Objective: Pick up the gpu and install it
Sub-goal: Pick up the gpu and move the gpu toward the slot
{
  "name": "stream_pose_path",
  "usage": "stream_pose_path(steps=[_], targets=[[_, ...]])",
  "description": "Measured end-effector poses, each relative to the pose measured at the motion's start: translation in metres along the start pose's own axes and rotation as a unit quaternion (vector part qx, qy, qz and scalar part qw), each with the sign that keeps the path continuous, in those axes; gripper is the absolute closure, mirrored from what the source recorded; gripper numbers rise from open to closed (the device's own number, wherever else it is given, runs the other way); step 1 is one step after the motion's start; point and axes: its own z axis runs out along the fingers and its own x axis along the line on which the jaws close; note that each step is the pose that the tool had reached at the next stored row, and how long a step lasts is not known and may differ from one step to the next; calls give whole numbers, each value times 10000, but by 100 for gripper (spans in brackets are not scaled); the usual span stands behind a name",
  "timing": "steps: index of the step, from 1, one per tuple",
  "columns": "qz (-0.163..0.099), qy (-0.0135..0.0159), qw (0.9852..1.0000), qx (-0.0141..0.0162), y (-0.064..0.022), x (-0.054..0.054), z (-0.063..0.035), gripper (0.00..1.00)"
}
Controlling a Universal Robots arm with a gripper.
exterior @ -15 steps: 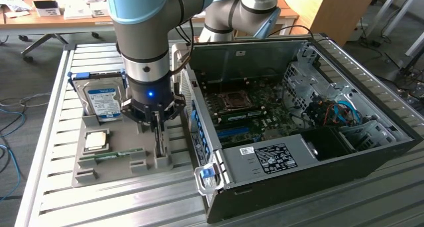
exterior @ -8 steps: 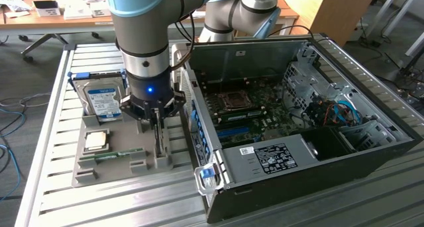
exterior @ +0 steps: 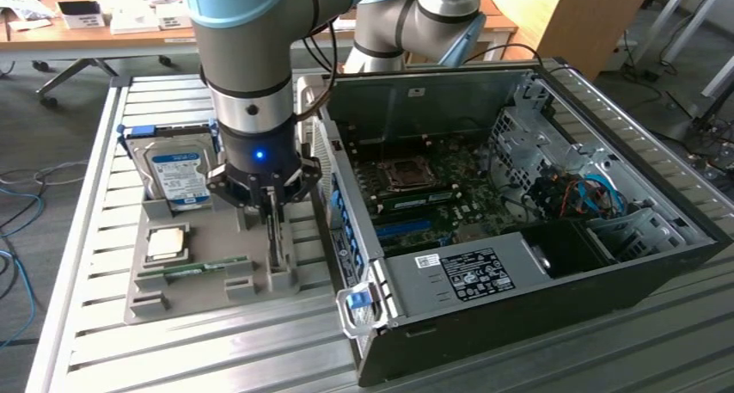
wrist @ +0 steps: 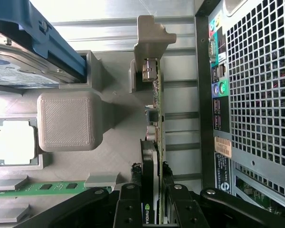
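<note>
Black gripper fingers [wrist: 133, 204] are seen pressed against both faces of the gpu [wrist: 157, 102], so the gripper [wrist: 151, 209] is judged to be half closed and clamped on the card rather than standing free of it. The card is held upright on its long edge: a thin green circuit board with a dark cooler on one face, a green logo on that cooler near the fingers, and a silvery metal part [wrist: 148, 71] at the far end. That far end is seated against a post of the grey printed holder [wrist: 66, 118], so the pick-up step is taken to be in hand, with the grasp made and the lift not yet done. A straight pull upward, without twisting, would be called for if the card is to clear the holder's slots. In the exterior view the gripper [exterior: 271, 205] and the gpu [exterior: 277, 242] are found over the holder [exterior: 206, 294], beside a memory stick [exterior: 206, 266], a processor [exterior: 168, 241] and a hard drive [exterior: 178, 169]. Farther off, on the exterior view's right, the open computer case [exterior: 642, 264] lies with its motherboard [exterior: 448, 187] exposed.
</note>
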Motion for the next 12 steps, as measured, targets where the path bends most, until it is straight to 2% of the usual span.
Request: stream_pose_path(steps=[12], targets=[[-25, -1, 10000, -3, 8, -4, -153, 73]])
